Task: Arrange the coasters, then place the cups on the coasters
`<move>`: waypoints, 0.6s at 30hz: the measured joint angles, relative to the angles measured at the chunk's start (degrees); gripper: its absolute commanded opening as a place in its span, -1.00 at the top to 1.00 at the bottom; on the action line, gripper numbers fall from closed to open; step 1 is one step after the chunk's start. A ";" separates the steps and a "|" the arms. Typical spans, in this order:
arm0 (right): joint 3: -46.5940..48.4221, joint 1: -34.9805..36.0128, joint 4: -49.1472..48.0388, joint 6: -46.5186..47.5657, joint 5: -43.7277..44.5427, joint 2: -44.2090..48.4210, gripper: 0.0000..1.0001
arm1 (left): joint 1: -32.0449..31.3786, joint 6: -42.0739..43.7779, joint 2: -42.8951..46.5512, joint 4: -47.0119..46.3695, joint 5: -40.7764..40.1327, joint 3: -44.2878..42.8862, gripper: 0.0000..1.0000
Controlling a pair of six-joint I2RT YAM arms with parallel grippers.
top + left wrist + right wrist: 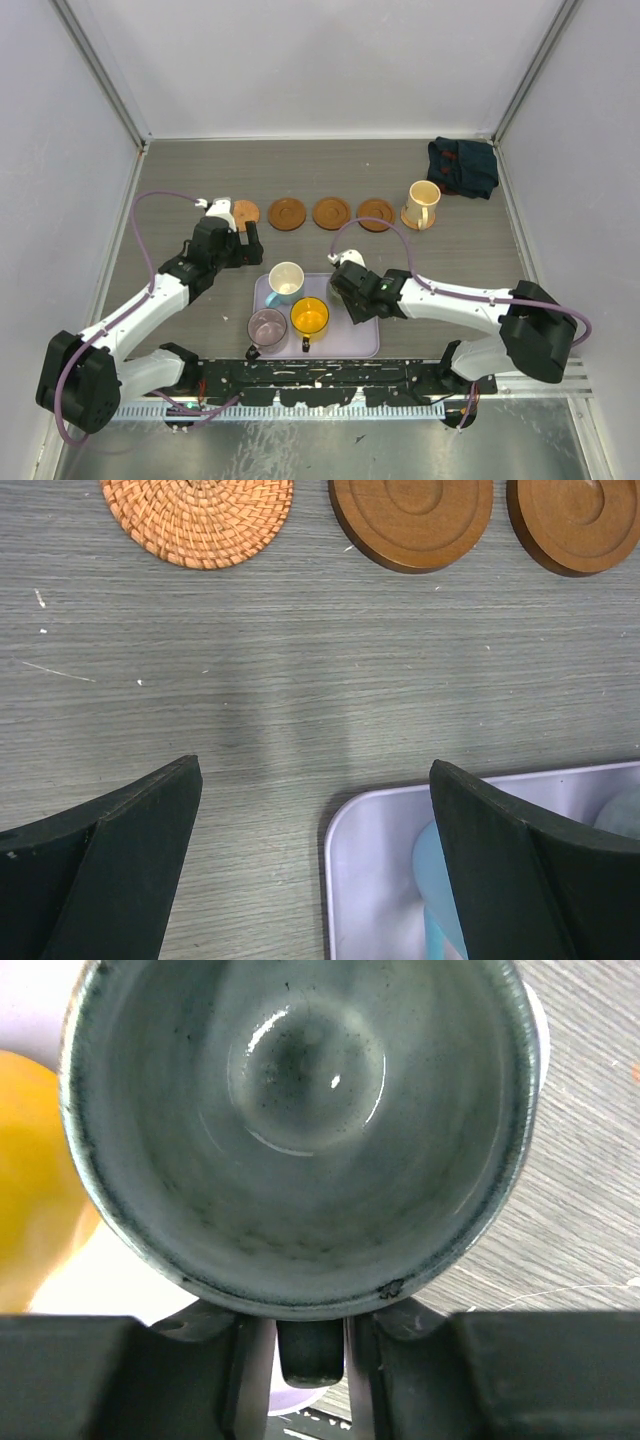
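Several coasters lie in a row at the back: a woven one (245,213) (200,515) and brown discs (287,213) (331,213) (376,214). A cream cup (422,203) stands on the rightmost coaster. On the lavender tray (365,340) are a white-and-blue cup (286,280), an orange cup (310,317) and a purple-grey cup (267,326). My right gripper (350,290) (312,1360) is over the tray's right part, its fingers shut on the handle of the grey-green cup (300,1140). My left gripper (250,243) (315,770) hangs open and empty over the tray's far left corner (380,880).
A dark folded cloth (463,165) lies at the back right corner. The orange cup (35,1180) sits close to the left of the grey-green cup. White walls enclose the table on three sides.
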State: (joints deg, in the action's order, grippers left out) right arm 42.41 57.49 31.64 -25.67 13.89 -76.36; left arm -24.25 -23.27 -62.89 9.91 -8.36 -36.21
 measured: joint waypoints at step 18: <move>0.79 0.02 -0.37 -1.53 1.38 -1.68 0.99 | -0.02 0.13 0.00 0.02 -0.44 0.02 -0.96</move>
State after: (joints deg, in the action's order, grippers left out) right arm 43.20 57.52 31.27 -27.20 15.27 -78.04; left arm -24.27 -23.14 -62.89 9.93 -8.80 -36.18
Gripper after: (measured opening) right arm 0.296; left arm 0.980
